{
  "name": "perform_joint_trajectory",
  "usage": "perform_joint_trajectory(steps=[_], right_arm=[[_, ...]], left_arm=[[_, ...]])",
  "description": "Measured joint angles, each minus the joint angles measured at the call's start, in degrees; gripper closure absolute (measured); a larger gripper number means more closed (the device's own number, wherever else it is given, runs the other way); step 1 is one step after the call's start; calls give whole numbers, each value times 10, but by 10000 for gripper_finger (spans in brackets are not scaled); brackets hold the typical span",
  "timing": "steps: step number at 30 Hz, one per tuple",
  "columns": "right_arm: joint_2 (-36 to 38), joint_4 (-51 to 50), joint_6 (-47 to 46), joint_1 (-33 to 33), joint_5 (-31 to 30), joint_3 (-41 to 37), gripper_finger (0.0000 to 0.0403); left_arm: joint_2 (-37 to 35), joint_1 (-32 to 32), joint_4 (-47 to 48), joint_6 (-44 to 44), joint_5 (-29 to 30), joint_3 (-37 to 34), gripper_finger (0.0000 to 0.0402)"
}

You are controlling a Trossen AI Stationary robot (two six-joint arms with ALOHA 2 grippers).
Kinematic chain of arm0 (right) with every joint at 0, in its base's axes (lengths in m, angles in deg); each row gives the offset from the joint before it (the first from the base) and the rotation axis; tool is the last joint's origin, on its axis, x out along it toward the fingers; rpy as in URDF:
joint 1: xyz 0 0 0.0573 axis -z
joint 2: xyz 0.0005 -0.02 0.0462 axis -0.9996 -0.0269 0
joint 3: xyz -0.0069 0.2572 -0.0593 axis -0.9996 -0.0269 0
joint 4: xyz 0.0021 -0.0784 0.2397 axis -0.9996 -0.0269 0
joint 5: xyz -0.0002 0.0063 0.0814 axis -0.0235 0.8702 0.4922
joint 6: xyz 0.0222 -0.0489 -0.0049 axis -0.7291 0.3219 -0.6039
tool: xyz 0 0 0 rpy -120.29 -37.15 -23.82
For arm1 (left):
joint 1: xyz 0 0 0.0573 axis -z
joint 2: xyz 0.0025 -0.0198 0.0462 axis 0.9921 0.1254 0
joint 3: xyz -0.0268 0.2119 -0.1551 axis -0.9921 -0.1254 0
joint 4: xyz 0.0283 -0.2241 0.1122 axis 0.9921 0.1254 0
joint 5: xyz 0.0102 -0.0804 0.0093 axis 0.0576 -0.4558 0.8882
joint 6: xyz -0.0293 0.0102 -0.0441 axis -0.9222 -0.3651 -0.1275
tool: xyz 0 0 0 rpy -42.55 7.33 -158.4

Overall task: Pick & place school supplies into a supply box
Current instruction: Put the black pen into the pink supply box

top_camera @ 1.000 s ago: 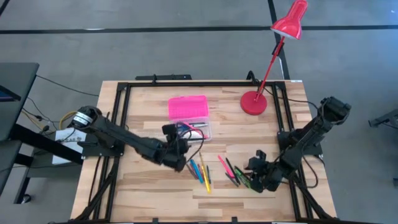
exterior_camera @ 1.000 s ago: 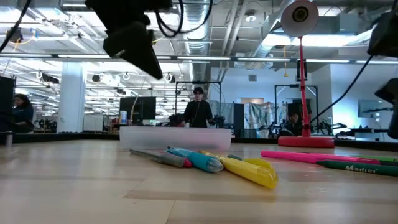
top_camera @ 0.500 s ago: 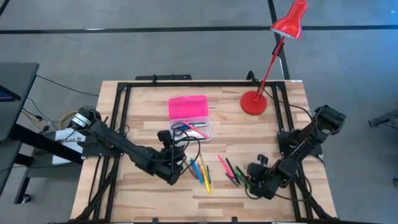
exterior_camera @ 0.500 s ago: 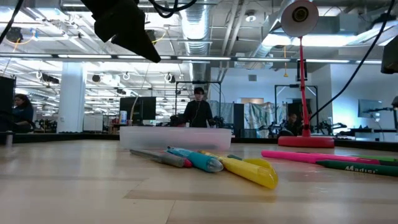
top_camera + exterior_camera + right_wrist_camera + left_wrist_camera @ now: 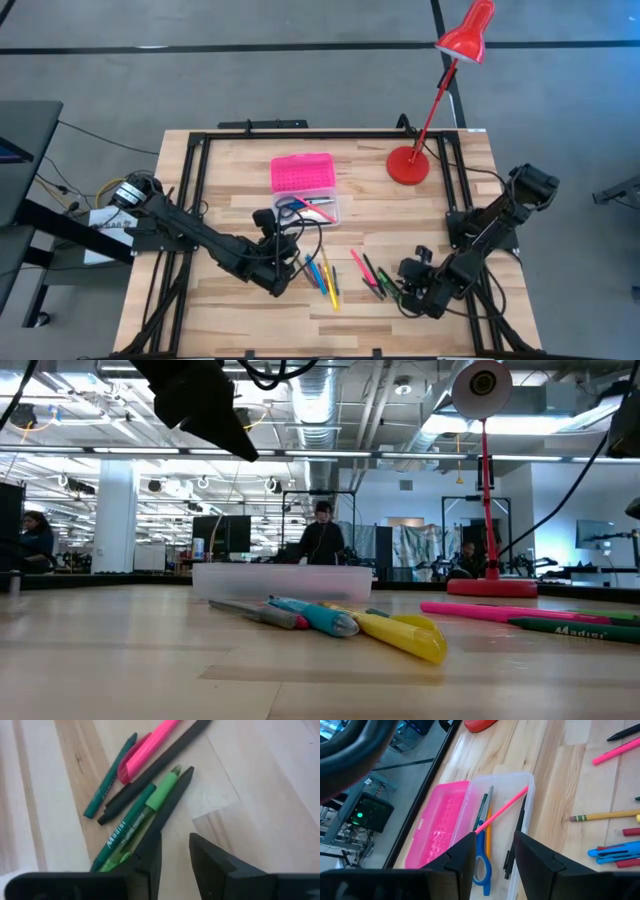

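The supply box stands open at mid-table, its pink lid (image 5: pixel 300 172) flat on the far side of its clear base (image 5: pixel 318 211). Blue-handled scissors (image 5: pixel 481 865), a pink pen (image 5: pixel 502 810), a yellow pencil and a black pen lie in the base. My left gripper (image 5: pixel 268 222) hovers open and empty just near-left of the base (image 5: pixel 527 795). Blue, yellow and orange pens (image 5: pixel 322 274) lie loose on the table. My right gripper (image 5: pixel 175 837) hangs open above the green, black and pink pens (image 5: pixel 145 795), touching none.
A red desk lamp stands on its round base (image 5: pixel 407 165) at the far right, its arm slanting over the table edge. A black frame (image 5: pixel 195 180) borders the tabletop. Bare wood lies along the near edge. People stand in the room behind.
My left gripper has barely moved, staying just near-left of the box's clear base, still open and empty. The pens and the box have stayed where they were.
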Motion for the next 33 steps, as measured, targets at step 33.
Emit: perform_joint_trajectory(steps=[33], right_arm=[[-42,-54,46,95,175,16,384]], left_arm=[[1,2,30,-90,5,-81,274]])
